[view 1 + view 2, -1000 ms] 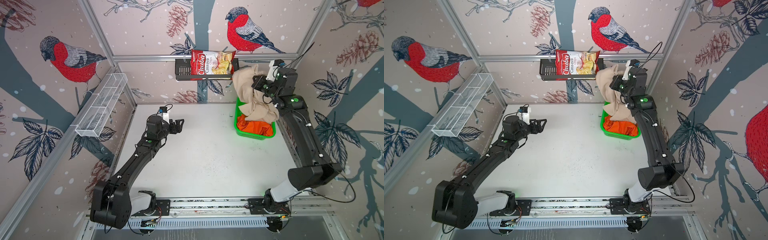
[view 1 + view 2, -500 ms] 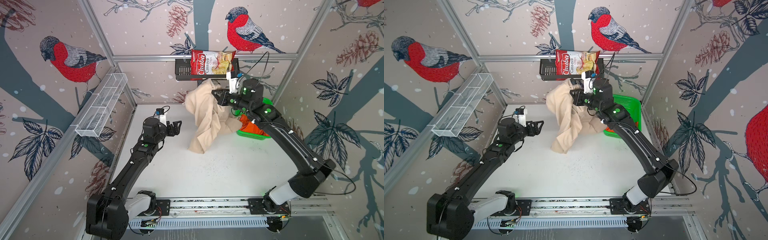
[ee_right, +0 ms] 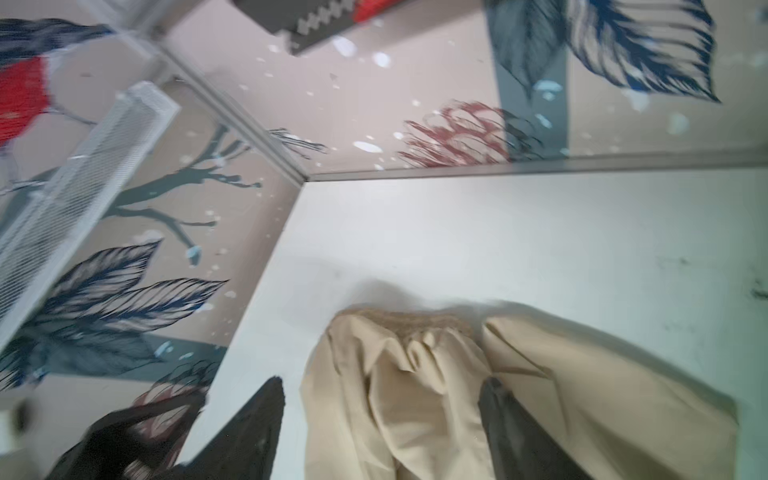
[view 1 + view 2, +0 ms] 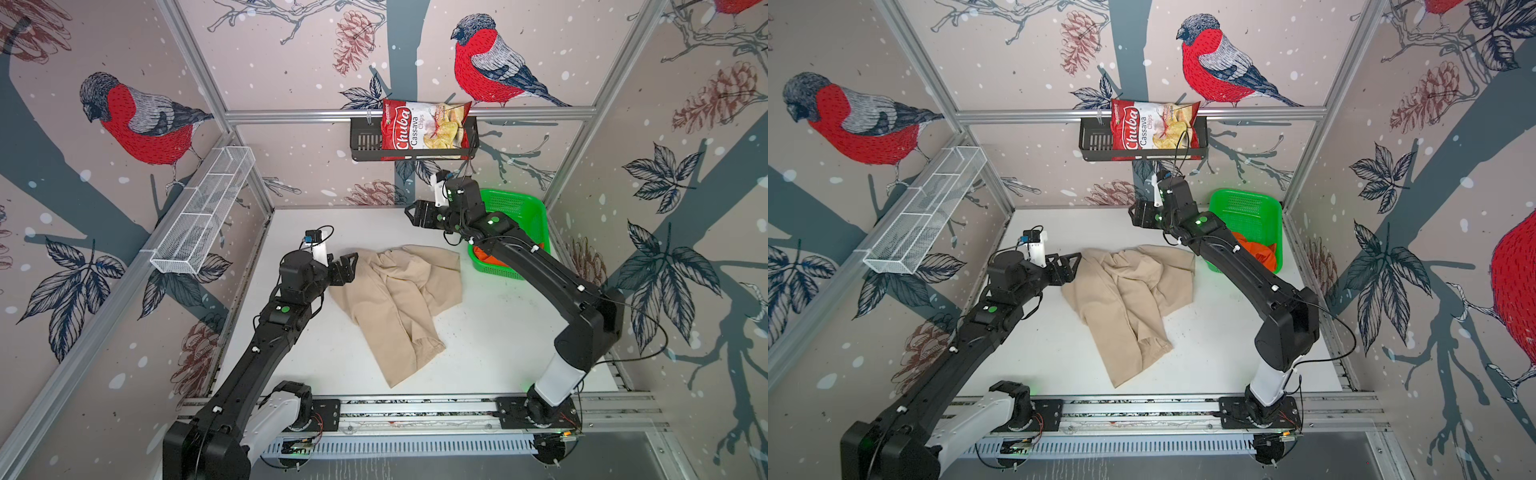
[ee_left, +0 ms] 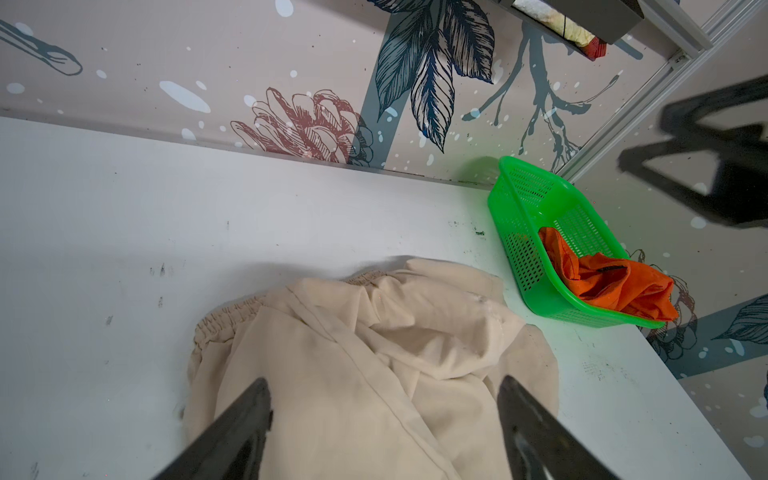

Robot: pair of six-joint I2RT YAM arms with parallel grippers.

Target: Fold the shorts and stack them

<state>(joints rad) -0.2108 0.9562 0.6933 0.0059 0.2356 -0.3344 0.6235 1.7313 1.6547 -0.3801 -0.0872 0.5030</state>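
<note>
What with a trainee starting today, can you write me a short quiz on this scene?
1. True or false: the crumpled beige cloth shorts lie on the white table, in neither gripper.
2. Where are the bright orange cloth shorts? A in the green plastic mesh basket; B on the white wire shelf; C under the beige shorts.
3. Fill in: the left gripper and the right gripper both stand ____.
Key: 1 true; 2 A; 3 open.
</note>
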